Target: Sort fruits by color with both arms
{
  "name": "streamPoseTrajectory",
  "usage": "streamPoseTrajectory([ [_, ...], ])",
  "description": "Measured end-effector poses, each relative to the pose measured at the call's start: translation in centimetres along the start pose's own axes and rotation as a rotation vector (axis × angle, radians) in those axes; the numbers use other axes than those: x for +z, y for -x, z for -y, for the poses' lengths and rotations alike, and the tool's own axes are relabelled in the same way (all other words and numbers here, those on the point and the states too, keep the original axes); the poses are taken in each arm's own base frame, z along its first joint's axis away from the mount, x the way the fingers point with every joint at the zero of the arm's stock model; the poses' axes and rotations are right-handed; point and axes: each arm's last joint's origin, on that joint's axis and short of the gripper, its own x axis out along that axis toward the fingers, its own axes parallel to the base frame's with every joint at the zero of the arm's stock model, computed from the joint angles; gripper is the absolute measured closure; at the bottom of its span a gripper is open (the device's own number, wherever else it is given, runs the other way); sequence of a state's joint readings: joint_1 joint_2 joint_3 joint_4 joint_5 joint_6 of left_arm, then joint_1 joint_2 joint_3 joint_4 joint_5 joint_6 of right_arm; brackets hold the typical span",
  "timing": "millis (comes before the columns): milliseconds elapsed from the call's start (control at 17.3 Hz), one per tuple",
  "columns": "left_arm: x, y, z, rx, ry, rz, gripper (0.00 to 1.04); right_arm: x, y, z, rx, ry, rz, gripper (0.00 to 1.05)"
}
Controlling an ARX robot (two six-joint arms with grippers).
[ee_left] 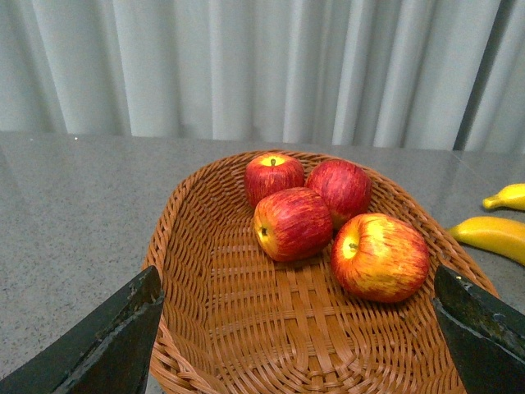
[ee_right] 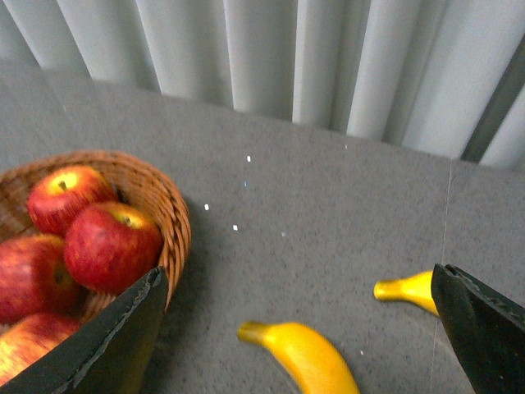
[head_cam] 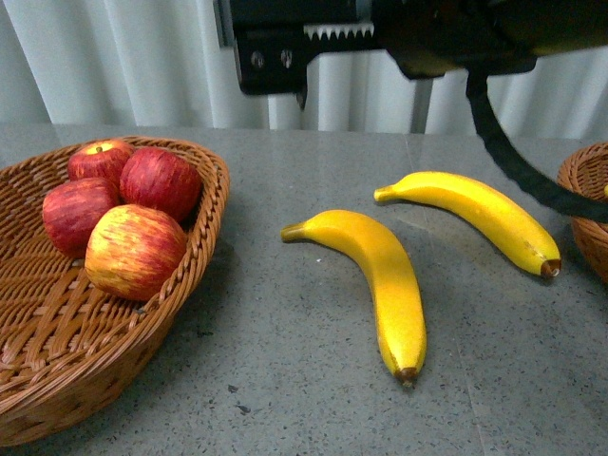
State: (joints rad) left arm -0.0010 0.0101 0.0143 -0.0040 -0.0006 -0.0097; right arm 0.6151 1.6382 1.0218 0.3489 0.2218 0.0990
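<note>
Bananas ahead of right gripper

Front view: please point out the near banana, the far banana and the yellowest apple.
Near banana (head_cam: 385, 275), front view, middle of body.
Far banana (head_cam: 475, 207), front view, middle of body.
Yellowest apple (head_cam: 135, 252), front view, front face.

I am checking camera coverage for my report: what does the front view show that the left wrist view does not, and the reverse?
Only the front view shows the rim of a second brown wicker basket at the right edge, a black robot arm with a cable overhead, and both long yellow bananas in full. Only the left wrist view shows the left hand, its two black fingers wide apart and empty. Both show the brown oval wicker basket holding four glossy red apples, the grey table and the pale curtain.
</note>
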Motion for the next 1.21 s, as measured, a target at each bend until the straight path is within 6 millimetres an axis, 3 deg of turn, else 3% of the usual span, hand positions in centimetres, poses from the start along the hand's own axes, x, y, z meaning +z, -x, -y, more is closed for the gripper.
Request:
streamPoseTrajectory([
  [289,0.0,0.0,0.0,0.0,0.0,0.0,0.07,-2.8,-2.4,2.1,-0.025,0.041,-0.171,0.07],
  [867,0.0,0.0,0.0,0.0,0.0,0.0,0.07,-6.2,-3.1,4.4,-0.024,0.127,-0.377,0.07],
  [1213,0.0,0.0,0.0,0.0,0.0,0.0,0.07,-7.9,-2.9,4.3,0.013,0.146,-0.467,0.07],
])
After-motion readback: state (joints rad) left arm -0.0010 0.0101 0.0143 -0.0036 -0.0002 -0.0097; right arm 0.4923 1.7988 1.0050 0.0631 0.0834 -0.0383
